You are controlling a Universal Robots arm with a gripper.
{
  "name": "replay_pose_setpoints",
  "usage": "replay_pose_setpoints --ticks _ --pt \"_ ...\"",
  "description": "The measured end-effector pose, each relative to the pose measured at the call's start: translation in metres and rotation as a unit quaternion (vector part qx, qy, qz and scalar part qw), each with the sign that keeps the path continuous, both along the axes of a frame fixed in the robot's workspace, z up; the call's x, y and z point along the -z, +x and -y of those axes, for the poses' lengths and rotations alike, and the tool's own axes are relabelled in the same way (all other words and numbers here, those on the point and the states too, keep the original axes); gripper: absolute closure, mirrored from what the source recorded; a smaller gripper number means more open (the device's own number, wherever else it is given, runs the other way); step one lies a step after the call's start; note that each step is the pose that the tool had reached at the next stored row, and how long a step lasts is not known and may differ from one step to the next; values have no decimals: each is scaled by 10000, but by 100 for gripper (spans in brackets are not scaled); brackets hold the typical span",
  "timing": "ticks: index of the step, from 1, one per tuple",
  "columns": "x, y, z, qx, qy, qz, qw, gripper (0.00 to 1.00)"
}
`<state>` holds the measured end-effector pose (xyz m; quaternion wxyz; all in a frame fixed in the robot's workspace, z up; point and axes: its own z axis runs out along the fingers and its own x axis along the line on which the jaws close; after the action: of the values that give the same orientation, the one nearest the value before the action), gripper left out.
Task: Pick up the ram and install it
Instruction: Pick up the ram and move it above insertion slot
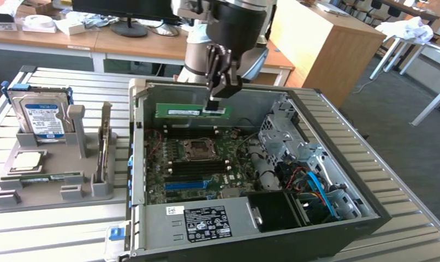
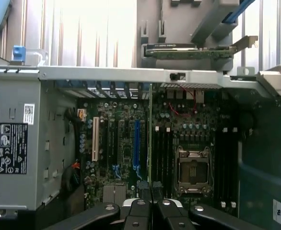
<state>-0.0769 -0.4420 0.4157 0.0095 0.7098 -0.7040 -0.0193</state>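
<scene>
The ram [image 1: 182,111], a long green board with a white sticker, hangs level above the open computer case, over the far part of the motherboard [image 1: 178,173]. My gripper [image 1: 215,107] is shut on the end of the ram toward the exterior view's right. In the wrist view the ram [image 2: 150,139] appears edge-on as a thin line running out from my gripper [image 2: 150,189], beside the black memory slots [image 2: 163,153] and the CPU socket [image 2: 192,170]. Another ram stick [image 1: 42,177] lies on the grey holder [image 1: 52,192] at the exterior view's left.
The holder also carries a hard drive [image 1: 43,117] standing upright and a square silver CPU chip [image 1: 27,159]. The case walls [image 1: 329,131] ring the motherboard, with a power supply [image 1: 198,221] at the near side and cables and a drive cage [image 1: 278,136] at the exterior view's right.
</scene>
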Motion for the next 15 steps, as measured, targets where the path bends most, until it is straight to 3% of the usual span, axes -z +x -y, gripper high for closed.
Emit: replay_pose_setpoints --ticks 15 --pt "0 350 0 -10 5 0 10000 89"
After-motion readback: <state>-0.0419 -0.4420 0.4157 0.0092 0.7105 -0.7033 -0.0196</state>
